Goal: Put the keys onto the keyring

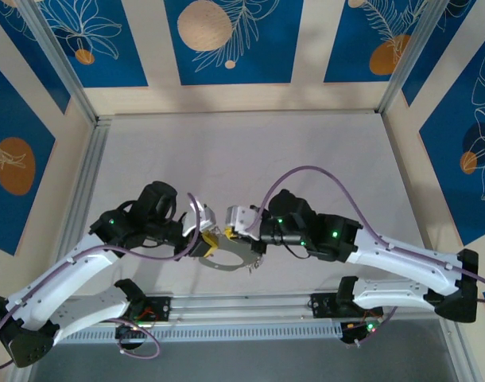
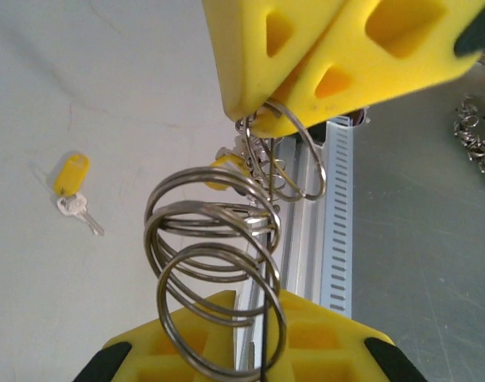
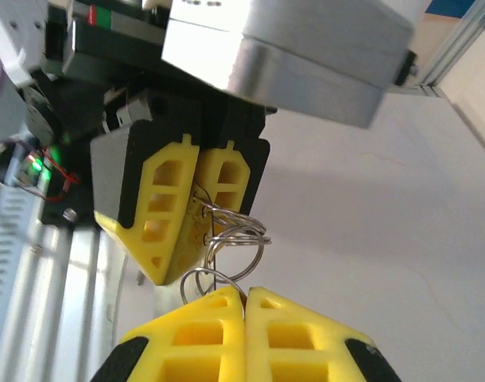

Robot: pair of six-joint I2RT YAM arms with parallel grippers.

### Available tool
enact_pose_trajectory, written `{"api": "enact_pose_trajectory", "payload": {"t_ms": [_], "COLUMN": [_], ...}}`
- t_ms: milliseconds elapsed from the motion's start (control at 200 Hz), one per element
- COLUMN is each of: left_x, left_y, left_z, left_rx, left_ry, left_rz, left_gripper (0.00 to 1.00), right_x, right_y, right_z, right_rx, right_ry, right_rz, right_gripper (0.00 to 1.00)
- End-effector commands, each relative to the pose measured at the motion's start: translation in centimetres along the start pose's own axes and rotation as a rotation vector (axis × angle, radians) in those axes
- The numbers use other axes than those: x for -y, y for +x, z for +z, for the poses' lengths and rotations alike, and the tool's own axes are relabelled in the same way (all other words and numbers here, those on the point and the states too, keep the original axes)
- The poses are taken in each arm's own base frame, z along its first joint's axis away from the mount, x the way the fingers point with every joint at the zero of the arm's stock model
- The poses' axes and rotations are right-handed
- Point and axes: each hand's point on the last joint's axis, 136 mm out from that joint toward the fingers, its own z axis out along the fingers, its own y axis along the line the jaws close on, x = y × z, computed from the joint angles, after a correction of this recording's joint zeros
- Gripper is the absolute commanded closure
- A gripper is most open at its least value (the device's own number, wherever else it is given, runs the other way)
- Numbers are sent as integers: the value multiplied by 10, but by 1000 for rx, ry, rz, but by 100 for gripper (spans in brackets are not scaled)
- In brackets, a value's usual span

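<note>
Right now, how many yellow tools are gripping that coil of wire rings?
1. The left tool clamps the flat metal plate that the wire rings hang on; the right tool, facing it, pinches a ring. Only the right one is shut on the rings.

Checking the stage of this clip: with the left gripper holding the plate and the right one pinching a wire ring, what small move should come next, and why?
Probably hold both grips and ease the right gripper slightly away from the left gripper to spread the wire rings. The left is shut on the plate and the right on a ring, the loops lie close together, and a yellow-tagged key lies loose on the table.
</note>
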Motion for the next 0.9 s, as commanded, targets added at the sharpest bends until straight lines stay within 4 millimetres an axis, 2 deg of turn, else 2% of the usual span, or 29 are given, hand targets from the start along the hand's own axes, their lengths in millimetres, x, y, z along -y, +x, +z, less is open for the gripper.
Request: {"api": "enact_pose_trajectory", "payload": {"t_ms": [0,230,440,670,895], "left_x": [1,-1,-4,-8,-10], "left_y": [-24,-22,-22,-21,-23], "left_z": [-4,-3,-3,-4,-5], "left_rx": [63,61,59,67,80], "left_ry": [-8,-20,-34,-63,-80], "left_rz": [78,78,77,82,88], "left_gripper": [100,100,100,100,100], "right_x": [4,0,-7,-6,-7], "right_y": [-23,-39,-47,-49,-41], "right_z": [3,-10,-7,-16,-20], "right_rx": [32,116,117,140,125], "right_ry": [67,129,203,240,243], "right_rz": [-164,-264,-399,-408,-402], "right_gripper": [100,100,100,100,100]}}
